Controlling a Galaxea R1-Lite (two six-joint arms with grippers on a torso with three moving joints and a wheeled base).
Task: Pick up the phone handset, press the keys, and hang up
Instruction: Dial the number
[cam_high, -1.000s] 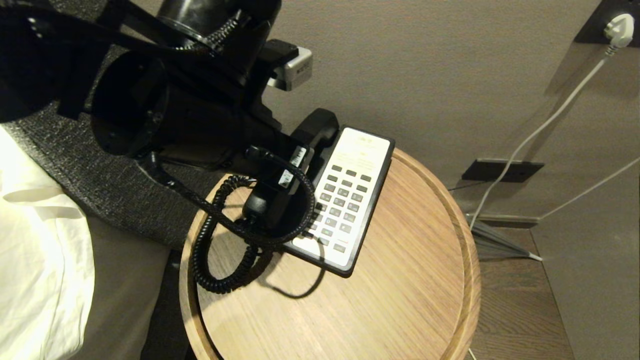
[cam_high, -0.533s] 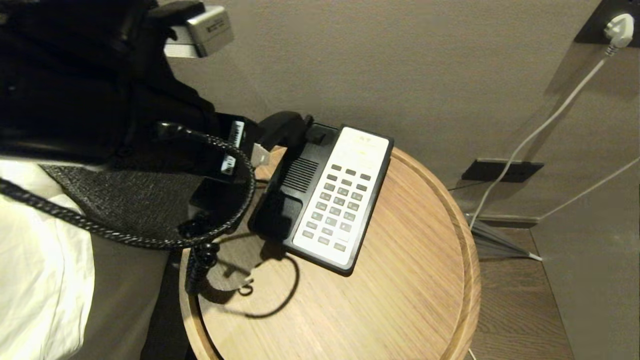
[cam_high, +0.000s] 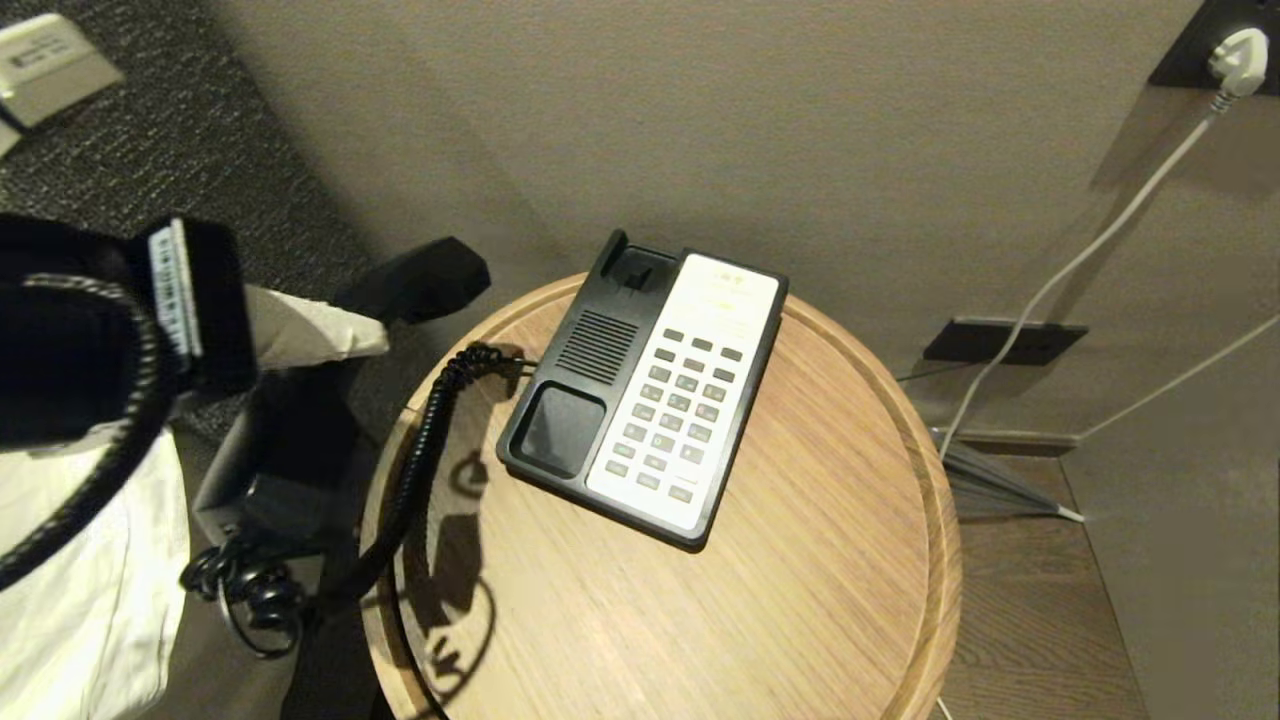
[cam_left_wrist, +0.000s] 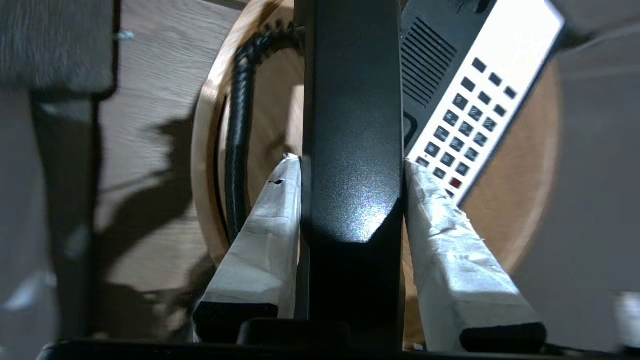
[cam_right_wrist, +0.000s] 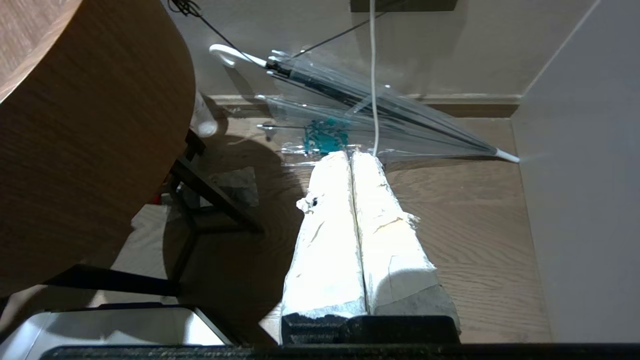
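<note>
Now left gripper (cam_left_wrist: 352, 165) clamping phone handset (cam_left_wrist: 352, 150), off-table

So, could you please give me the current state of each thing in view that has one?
handset: off its cradle, held beside the table.
left gripper: jaws shut on the handset.
right gripper: jaws shut, empty, near the floor.
cradle: empty.
keys: uncovered.
plug: in the wall socket.

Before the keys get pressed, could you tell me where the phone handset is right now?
The phone handset is off its cradle, clamped between the left gripper's fingers, held left of the round table beside the phone base.
</note>
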